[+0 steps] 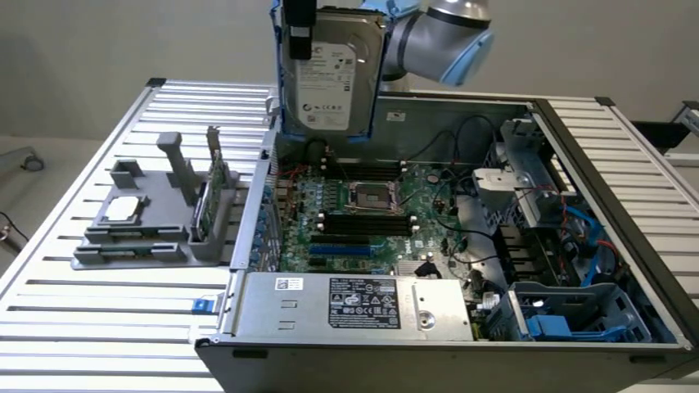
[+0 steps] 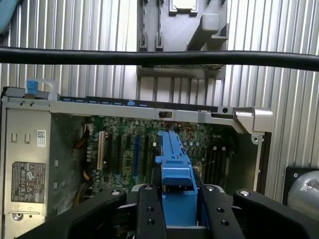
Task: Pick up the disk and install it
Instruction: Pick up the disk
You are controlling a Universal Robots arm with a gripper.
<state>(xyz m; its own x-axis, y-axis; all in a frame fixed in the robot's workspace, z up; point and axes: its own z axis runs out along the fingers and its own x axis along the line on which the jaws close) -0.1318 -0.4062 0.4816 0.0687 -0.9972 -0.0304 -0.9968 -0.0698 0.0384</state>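
Observation:
The disk (image 1: 327, 74), a silver-grey drive with a white label in a blue carrier, hangs upright high above the back left of the open computer case (image 1: 251, 246). My gripper (image 1: 300, 37) is shut on its upper end. In the wrist view the blue carrier (image 2: 174, 169) sits clamped between my two black fingers (image 2: 149, 209), with the motherboard (image 2: 129, 149) far below it. The disk touches nothing else.
A blue plastic cage (image 1: 579, 315) sits in the case's near corner at the exterior view's right, with the power supply (image 1: 361, 303) beside it. A grey fixture (image 1: 142, 221) with a small silver chip (image 1: 124, 209) stands on the slatted table (image 1: 87, 311). A black cable (image 2: 149, 57) crosses the wrist view.

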